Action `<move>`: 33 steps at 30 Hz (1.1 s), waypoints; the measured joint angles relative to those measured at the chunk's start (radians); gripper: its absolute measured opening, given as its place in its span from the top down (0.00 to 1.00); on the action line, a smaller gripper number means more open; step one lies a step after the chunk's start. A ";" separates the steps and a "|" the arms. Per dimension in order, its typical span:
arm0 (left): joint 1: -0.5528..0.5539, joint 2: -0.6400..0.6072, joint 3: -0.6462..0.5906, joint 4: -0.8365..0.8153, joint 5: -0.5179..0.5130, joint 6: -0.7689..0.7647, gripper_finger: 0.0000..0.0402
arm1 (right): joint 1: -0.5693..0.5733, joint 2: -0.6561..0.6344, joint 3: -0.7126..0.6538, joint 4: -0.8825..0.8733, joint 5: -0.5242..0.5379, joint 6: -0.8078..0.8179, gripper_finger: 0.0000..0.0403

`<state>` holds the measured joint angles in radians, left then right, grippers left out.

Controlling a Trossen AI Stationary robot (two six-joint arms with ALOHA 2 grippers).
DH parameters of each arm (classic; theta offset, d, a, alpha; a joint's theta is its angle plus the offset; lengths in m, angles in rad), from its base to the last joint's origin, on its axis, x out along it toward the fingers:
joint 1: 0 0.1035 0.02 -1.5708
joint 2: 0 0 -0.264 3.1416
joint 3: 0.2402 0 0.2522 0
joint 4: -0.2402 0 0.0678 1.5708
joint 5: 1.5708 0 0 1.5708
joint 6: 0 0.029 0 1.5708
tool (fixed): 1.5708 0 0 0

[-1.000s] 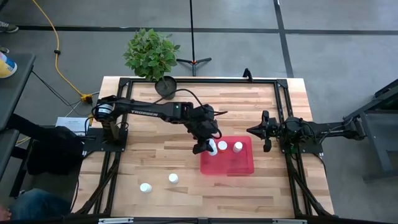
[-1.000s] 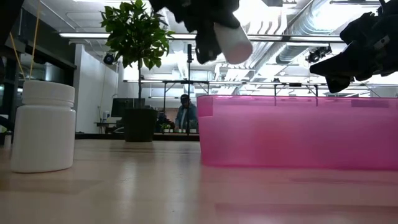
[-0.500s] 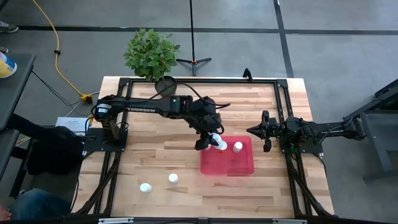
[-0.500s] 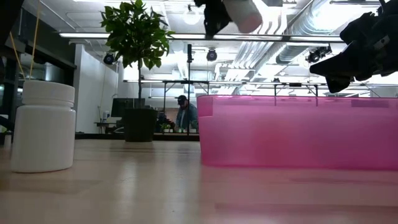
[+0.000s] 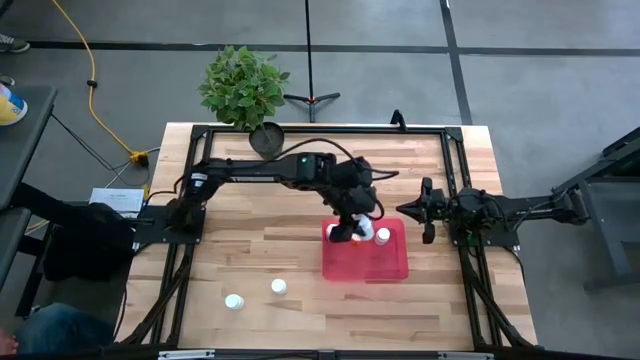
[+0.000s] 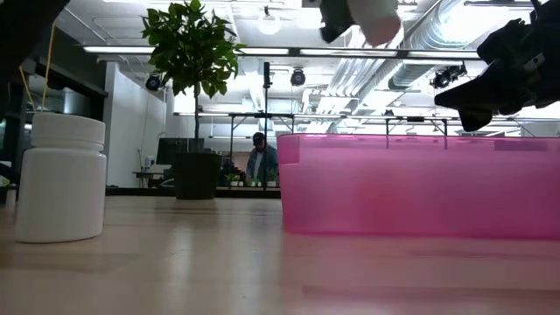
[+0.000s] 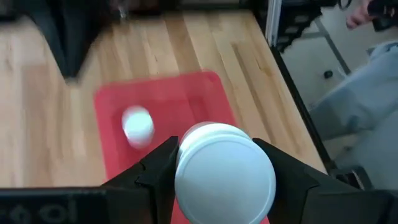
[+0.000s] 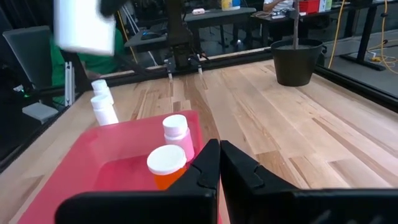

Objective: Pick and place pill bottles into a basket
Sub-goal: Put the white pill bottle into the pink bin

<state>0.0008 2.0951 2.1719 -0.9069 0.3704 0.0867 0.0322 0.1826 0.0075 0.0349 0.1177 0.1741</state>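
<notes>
White plastic, the small capped pill bottle (image 7: 225, 173) is sitting pinched in the left end effector (image 5: 356, 225), hanging above the far part of the translucent red rectangular basket (image 5: 366, 265). Three bottles (image 8: 176, 132) are already standing inside, the far-right one (image 5: 383, 236) just beside the carried one. A release from this height risks the bottle bouncing, tipping or knocking those neighbours over. The right end effector (image 5: 427, 212), fingers pressed together, is waiting just right of the basket, near enough to crowd a wide swing. Two more bottles (image 5: 279, 287) are standing on the wooden surface (image 5: 240, 240) at near left; a dark plant pot (image 5: 266, 139) is sitting far off.
</notes>
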 joint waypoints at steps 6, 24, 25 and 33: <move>-0.002 0.065 0.057 -0.010 0.028 0.021 0.46 | 0.000 0.023 0.000 0.000 0.003 0.000 0.99; -0.001 0.114 0.076 -0.081 -0.078 0.041 0.46 | 0.000 0.041 0.000 0.000 0.003 0.000 0.99; -0.001 0.114 0.076 -0.090 -0.086 0.041 0.46 | 0.000 0.041 0.000 0.000 0.003 0.000 0.99; -0.003 0.114 0.076 -0.166 -0.118 0.041 0.46 | 0.000 0.041 0.000 0.000 0.003 0.000 0.99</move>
<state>-0.0018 2.2093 2.2475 -1.0731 0.2521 0.1272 0.0323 0.2234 0.0078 0.0349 0.1207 0.1741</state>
